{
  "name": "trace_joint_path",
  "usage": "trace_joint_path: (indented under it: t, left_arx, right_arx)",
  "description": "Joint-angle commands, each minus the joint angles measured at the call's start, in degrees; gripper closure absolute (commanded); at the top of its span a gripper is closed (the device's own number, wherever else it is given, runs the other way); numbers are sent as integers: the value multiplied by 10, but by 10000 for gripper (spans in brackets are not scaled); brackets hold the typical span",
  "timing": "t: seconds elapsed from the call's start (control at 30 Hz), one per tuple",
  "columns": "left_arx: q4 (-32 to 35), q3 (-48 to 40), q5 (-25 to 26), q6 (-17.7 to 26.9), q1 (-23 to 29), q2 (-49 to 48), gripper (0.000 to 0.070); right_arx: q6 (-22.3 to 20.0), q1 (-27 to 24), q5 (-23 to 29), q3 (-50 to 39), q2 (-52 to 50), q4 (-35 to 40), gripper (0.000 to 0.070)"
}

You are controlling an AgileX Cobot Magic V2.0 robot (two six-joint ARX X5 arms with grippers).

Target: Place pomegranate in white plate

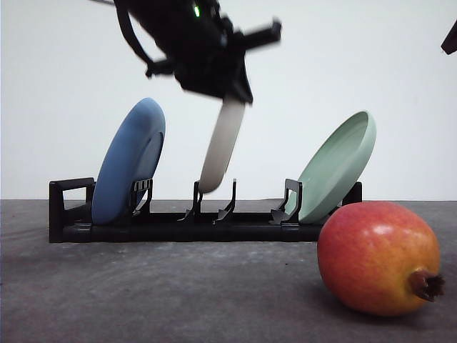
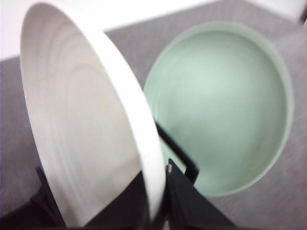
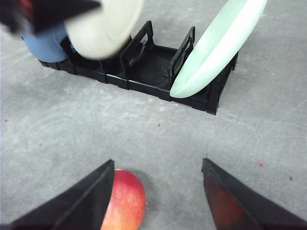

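The pomegranate (image 1: 378,257), red shading to orange with a brown calyx, lies on the grey table at the front right. The white plate (image 1: 221,146) hangs on edge over the middle slots of the black rack (image 1: 178,229). My left gripper (image 1: 232,96) is shut on its top rim. In the left wrist view the fingers (image 2: 182,201) pinch the white plate's (image 2: 86,129) rim. My right gripper (image 3: 158,191) stands open above the table, and the pomegranate (image 3: 124,201) peeks out beside one finger. The white plate (image 3: 103,26) looks blurred there.
A blue plate (image 1: 128,161) leans in the rack's left end. A mint-green plate (image 1: 339,164) leans in its right end, just behind the pomegranate. Bare grey table (image 1: 178,293) lies in front of the rack. A dark part of the right arm (image 1: 450,39) shows at the upper right.
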Motion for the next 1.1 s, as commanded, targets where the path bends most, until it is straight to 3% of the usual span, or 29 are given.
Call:
trace_joint_path:
  t: [0.0,0.43,0.8,0.9,1.07]
  left_arx:
    - [-1,13,6,-20,-5,-14,700]
    - [-88,3,95,-82,-6,-171,699]
    - [-94,-180,92,-89,-29,-378,699]
    - [-124,-214,91,-77,-39,-423,698]
    - [-247,-221,89,9,-70,-446,697]
  right_arx:
    - [2,3,-1,9,2,5,330]
    - [2,3,-1,9,2,5,330]
    - [2,3,0,9,2,5,330]
    - [2,3,0,9,2,5,330]
    - [2,3,0,9,2,5,330]
